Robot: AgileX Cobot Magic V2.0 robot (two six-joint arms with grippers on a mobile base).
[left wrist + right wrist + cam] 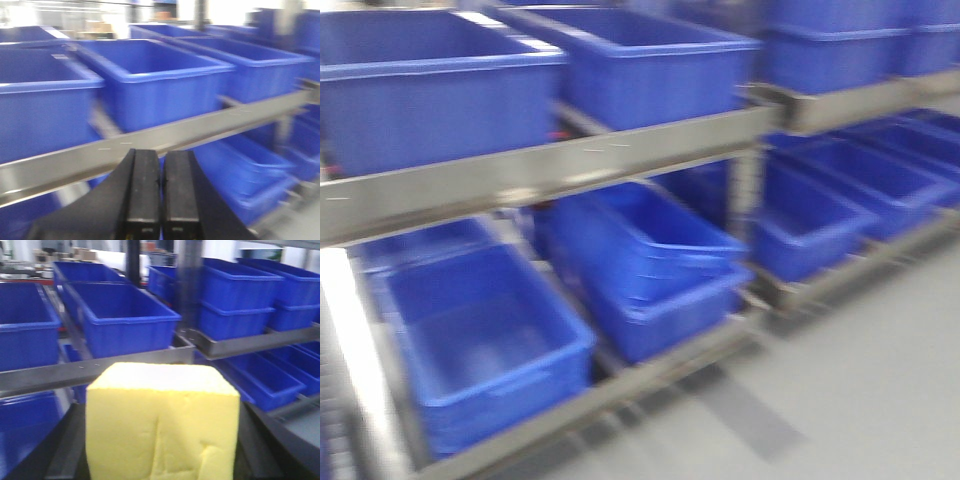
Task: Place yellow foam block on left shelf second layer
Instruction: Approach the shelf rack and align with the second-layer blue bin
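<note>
- The bright, matte, roughly cube-shaped yellow foam block (162, 420) is filling the lower middle of the right wrist view. Its front face is showing a shallow vertical crease.
- The right gripper (162, 452) is closing on the block from both sides. A dark finger (265, 440) is showing at each flank, so the jaws are standing as wide apart as the block itself.
- The block is hanging in the air in front of the shelving and is touching no bin or shelf level that shows.
- Behind the block's top edge, a grey metal shelf rail (55, 374) is running across the view, and open-topped blue plastic bins (125, 322) are standing on the level behind it. To the right, past a dark upright post (186, 285), nested blue bins (235, 307) are sitting on the neighbouring shelf unit.
- The left gripper (161, 167) is pressing its two black fingers (142, 190) flat together (only a thin seam is dividing them), with nothing between them. It is pointing at the front edge of the metal rail, with blue bins above and below that edge.
- The front-facing view is badly blurred. It is showing two levels of blue bins on the metal shelving, the lower ones sitting just above the grey floor (860, 380).
</note>
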